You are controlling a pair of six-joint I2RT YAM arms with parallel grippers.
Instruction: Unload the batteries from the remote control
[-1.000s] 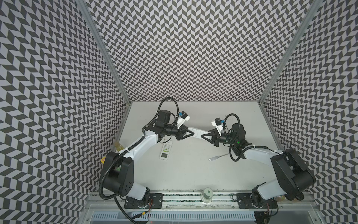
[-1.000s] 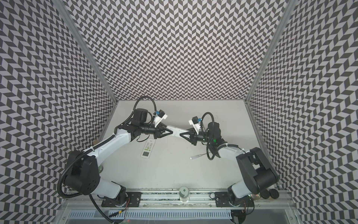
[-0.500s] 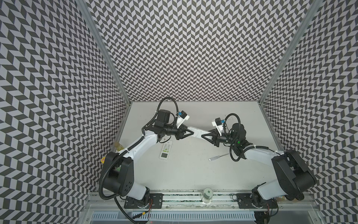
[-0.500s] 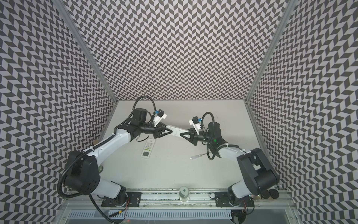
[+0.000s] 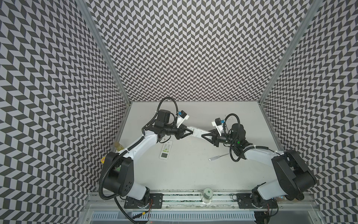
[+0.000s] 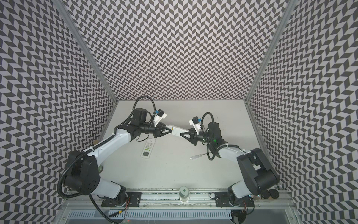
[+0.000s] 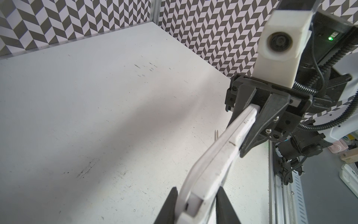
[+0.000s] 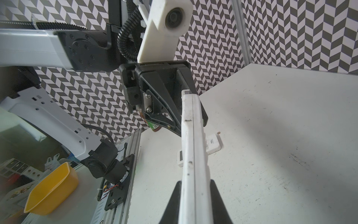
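Clear-handled, metal-shaft screwdriver (image 5: 217,157) (image 6: 198,156) lies flat, frontward of the right fingers (image 5: 207,137) and well apart from them, handle end toward the left fingers (image 5: 186,133). Matte grey-white tabletop (image 5: 193,174) is scuffed, with dark specks. Black-and-white chevron-patterned walls (image 5: 193,48) stand behind and to both sides of the fingers. Small pale-lidded cylindrical jar (image 5: 207,195) (image 6: 183,192) sits on the front metal rail (image 5: 184,196), far frontward of both. Yellow plastic tub (image 8: 52,190) sits off the table past the rail, on the left fingers' side.
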